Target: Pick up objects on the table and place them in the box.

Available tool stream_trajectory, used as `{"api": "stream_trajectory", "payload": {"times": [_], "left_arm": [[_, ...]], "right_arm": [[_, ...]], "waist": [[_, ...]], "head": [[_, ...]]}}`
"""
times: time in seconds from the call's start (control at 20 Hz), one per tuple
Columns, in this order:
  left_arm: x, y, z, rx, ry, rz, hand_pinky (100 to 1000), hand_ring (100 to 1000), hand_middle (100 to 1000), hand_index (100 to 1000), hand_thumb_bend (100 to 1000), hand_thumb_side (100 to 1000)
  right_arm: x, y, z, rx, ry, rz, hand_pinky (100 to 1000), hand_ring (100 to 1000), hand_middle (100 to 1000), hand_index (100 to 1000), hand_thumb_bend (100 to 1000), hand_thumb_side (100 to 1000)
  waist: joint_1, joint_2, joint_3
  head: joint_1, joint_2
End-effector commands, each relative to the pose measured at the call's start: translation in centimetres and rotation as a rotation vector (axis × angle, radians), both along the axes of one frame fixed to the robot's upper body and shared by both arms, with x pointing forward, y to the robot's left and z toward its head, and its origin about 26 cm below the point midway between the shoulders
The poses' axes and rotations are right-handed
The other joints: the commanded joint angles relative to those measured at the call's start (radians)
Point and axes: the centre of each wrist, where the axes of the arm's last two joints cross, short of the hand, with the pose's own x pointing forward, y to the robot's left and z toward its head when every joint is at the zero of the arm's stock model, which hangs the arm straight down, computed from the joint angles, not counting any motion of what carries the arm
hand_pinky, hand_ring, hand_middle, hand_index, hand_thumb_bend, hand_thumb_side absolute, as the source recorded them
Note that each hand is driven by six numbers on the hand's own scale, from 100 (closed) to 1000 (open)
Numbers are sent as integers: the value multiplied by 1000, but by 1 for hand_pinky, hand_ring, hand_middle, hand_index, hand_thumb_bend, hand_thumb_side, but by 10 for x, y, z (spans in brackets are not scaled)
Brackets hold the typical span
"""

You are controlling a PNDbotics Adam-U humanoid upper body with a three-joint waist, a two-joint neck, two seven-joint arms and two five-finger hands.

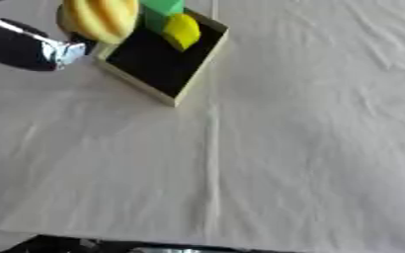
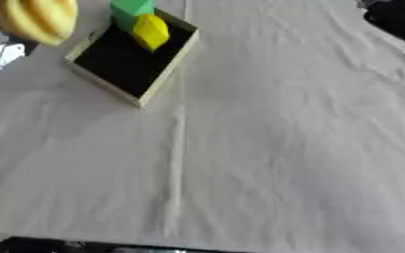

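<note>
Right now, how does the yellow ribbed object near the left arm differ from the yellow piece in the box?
The ribbed yellow object is larger, rounded and pale, and is held above the table in the left gripper. The yellow piece is smaller, smooth, brighter, and lies inside the box beside a green block. Both are yellow.

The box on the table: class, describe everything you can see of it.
The box is a shallow, open, rectangular tray with pale tan walls, seemingly cardboard, and a black inside. It lies flat and askew on the white tablecloth, near the far left. A yellow piece and a green block lie at its far end. A yellow ribbed object overlaps its left corner.
</note>
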Motion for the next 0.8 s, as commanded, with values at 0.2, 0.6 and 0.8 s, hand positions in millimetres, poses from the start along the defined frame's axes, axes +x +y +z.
{"api": "stream_trajectory", "payload": {"times": [0.2,0.6,0.8], "left_arm": [[22,-38,7,24,88,-16,649,583,522,483,196,100],[68,-39,-9,11,154,147,656,590,533,506,225,100],[88,-40,-19,27,128,176,664,597,546,526,259,100]], "right_arm": [[-3,3,14,-20,-42,29,896,767,746,876,100,397],[-3,4,15,-15,-52,42,896,767,746,876,100,409],[-3,4,14,-7,-50,42,896,766,745,876,100,416]], "waist": [[3,-19,-7],[-1,-10,-9],[-5,-4,-10]], "head": [[6,7],[14,3],[11,-8]]}}
